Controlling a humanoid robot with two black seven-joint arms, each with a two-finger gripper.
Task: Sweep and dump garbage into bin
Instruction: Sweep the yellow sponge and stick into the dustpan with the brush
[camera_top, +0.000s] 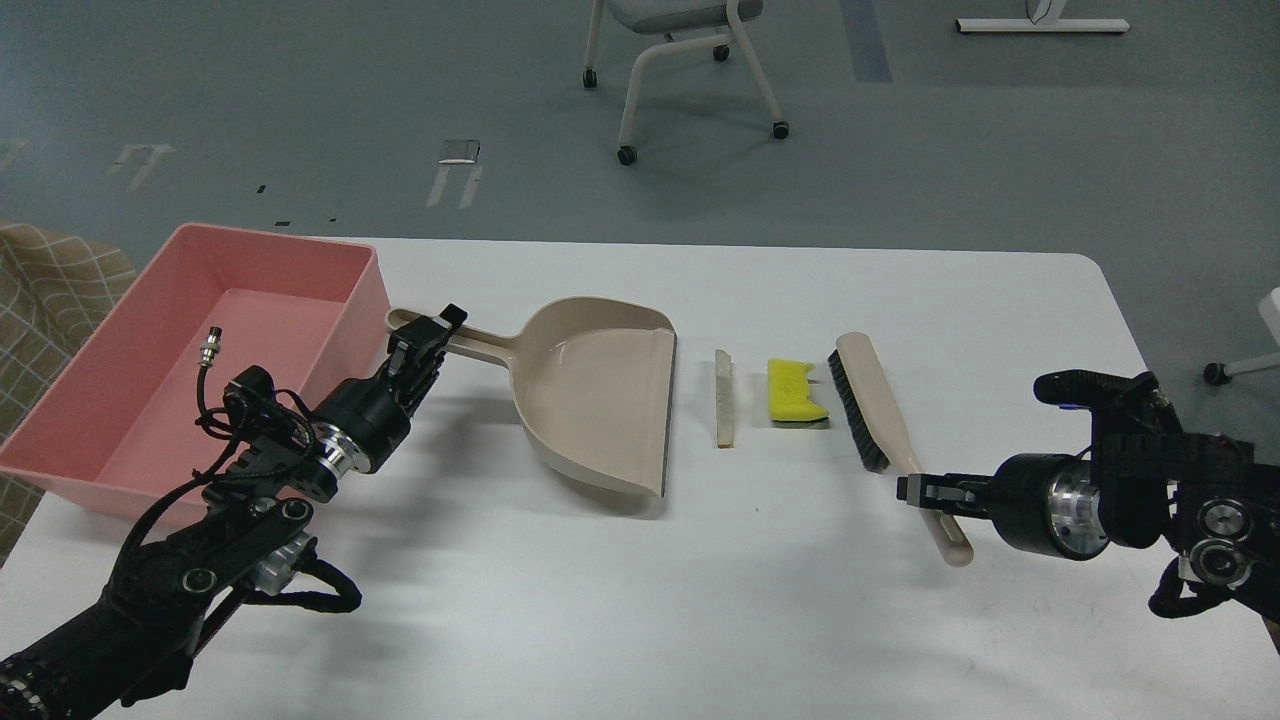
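White table (700, 620), items left to right. Pink bin (120, 400): stood at the table's left edge, interior bare. Beige dustpan (600, 400): lay just right of the bin, handle pointing left, open mouth facing right. Left gripper (425, 340): sat at the dustpan handle, jaws to either side of it; whether they pressed it could not be told. Whitish slice (724, 400): lay just right of the dustpan mouth, apart from it. Yellow sponge piece (795, 392): lay between the slice and the brush, dark green backing along its near edge. Beige brush (885, 430): rested on the table, black bristles facing the sponge. Right gripper (925, 492): jaws closed around the brush handle near its lower end.
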